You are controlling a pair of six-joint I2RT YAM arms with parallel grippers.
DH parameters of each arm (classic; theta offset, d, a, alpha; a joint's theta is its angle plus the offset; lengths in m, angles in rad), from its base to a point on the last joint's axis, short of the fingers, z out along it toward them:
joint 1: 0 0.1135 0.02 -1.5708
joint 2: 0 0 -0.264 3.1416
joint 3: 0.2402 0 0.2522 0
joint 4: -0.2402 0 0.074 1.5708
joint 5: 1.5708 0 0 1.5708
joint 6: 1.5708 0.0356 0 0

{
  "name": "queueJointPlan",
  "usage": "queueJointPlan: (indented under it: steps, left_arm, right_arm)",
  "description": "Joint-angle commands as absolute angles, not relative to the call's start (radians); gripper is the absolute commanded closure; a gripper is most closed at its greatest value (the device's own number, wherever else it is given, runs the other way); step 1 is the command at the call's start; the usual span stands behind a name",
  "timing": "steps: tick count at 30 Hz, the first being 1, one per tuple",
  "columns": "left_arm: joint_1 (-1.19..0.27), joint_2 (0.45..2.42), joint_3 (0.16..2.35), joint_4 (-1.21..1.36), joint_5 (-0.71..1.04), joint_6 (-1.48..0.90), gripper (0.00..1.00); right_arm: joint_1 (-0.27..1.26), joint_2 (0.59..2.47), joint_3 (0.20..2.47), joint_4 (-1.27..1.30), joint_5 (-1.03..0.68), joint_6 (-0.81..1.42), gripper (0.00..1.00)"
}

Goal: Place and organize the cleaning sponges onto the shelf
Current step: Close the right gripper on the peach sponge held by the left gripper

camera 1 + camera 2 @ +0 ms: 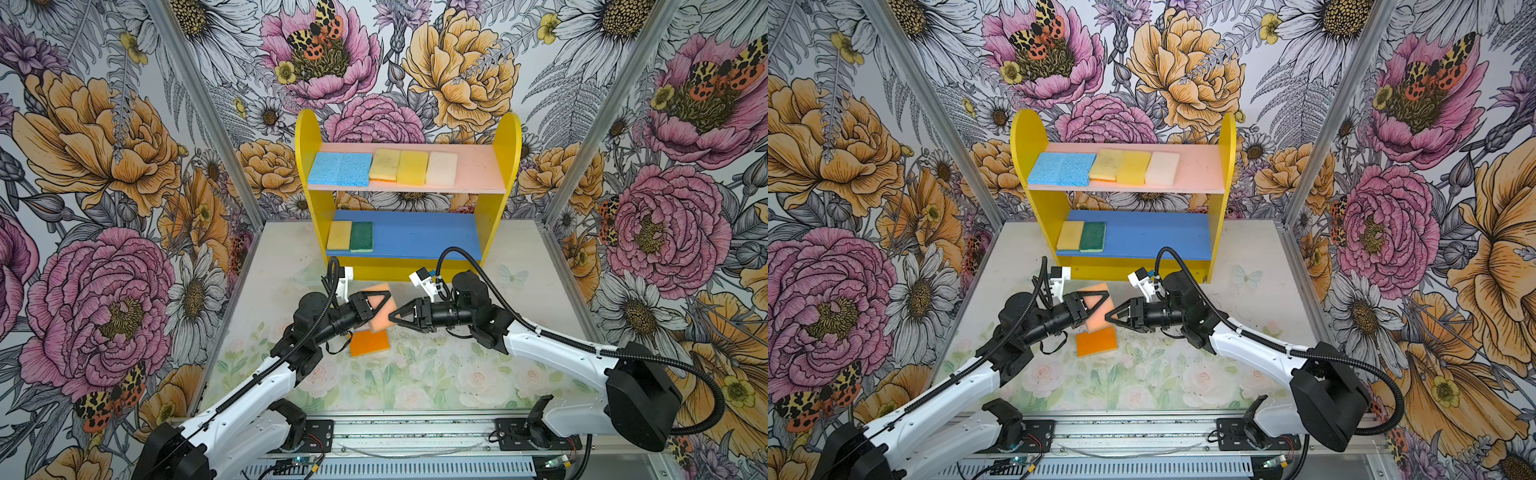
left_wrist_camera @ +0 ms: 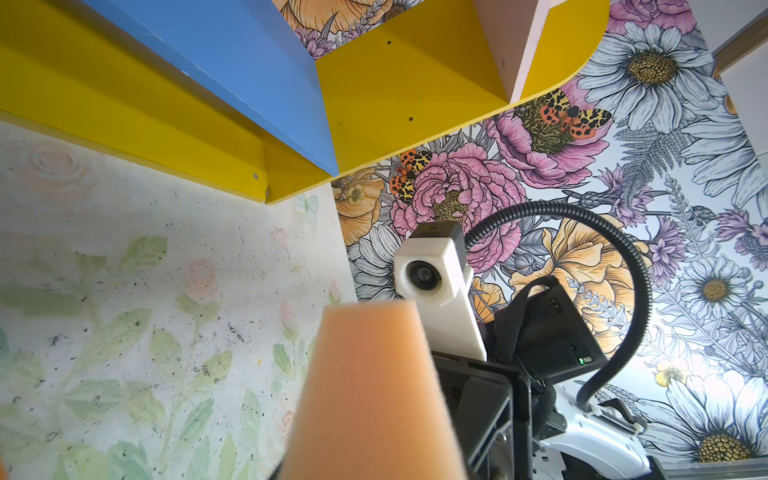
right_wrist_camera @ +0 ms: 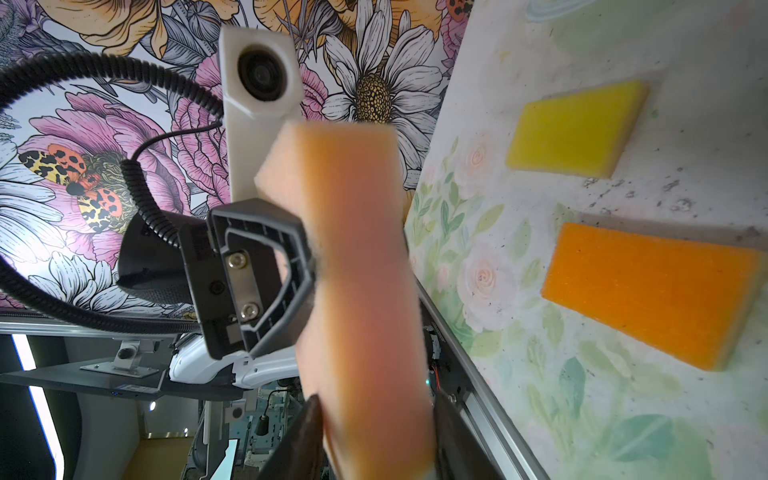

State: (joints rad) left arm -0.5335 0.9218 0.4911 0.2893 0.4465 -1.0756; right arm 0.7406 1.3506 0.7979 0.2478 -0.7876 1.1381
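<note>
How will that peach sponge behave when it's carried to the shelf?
Probably light: the left end effector holds the peach sponge, which sticks out straight, not sagging. Its foam face looks matte, so likely not slippery. Flat and blocky, it shouldn't roll when set down.

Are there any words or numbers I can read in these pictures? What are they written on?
No words or numbers can be read anywhere.
The shelf, the peach sponge and the orange sponge carry no print.
A small dark label in the right wrist view: too small and blurred to read.
</note>
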Motion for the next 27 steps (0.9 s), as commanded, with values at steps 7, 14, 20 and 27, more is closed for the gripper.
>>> queueJointPlan:
  steps: [7, 14, 20, 27]
  left_arm:
    - [-0.532, 0.909, 0.509, 0.324, 0.478, -1.086, 0.73]
    - [-0.522, 0.903, 0.508, 0.32, 0.49, -1.078, 0.33]
    - [-0.502, 0.84, 0.515, 0.214, 0.487, -1.037, 0.01]
    - [-0.43, 0.638, 0.558, -0.181, 0.392, -0.931, 0.01]
  right_arm:
    - [0.749, 1.353, 0.823, 0.298, -0.796, 1.135, 0.78]
    - [0.747, 1.351, 0.812, 0.298, -0.785, 1.133, 0.79]
    - [0.733, 1.348, 0.804, 0.298, -0.774, 1.133, 0.78]
    - [0.677, 1.329, 0.805, 0.243, -0.738, 1.112, 0.78]
